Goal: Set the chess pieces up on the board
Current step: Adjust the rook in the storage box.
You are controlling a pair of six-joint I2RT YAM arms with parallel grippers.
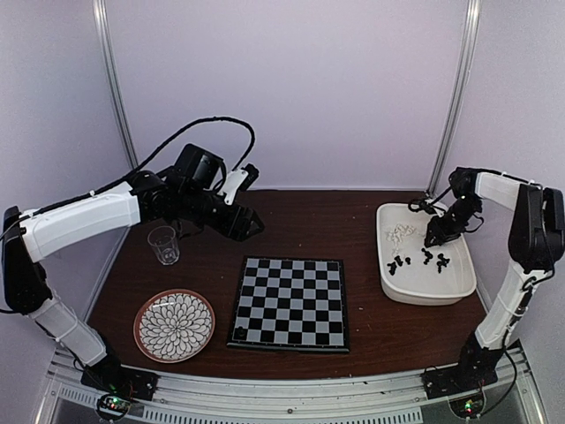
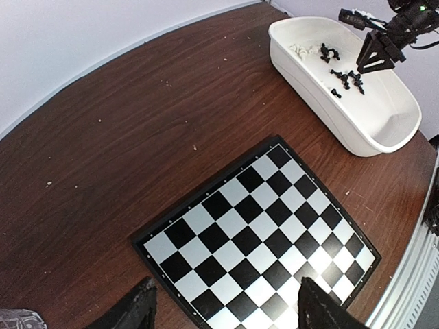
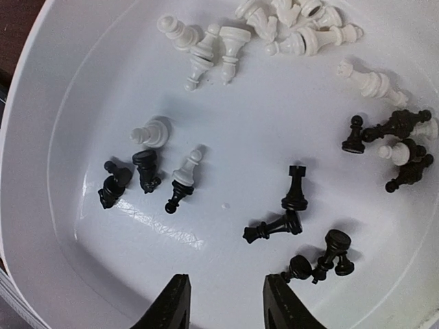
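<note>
The right gripper point(image 3: 223, 301) hangs low inside the white tub point(image 3: 41, 171). Its two dark fingers stand a modest gap apart with nothing between them. Just beyond the tips lies a black rook point(image 3: 295, 192) with a toppled black piece against it. All the chess pieces point(image 3: 226, 51) but one sit in that tub, black and white mixed, many on their sides. The board point(image 1: 291, 303) lies mid-table, bare but for one black piece, well apart. For a clean pick I'd choose a piece clear of its neighbours, close across its stem and lift straight up. The left gripper point(image 2: 230, 308) hovers wide and empty behind the board. I can read no brand, label or writing anywhere.
</note>
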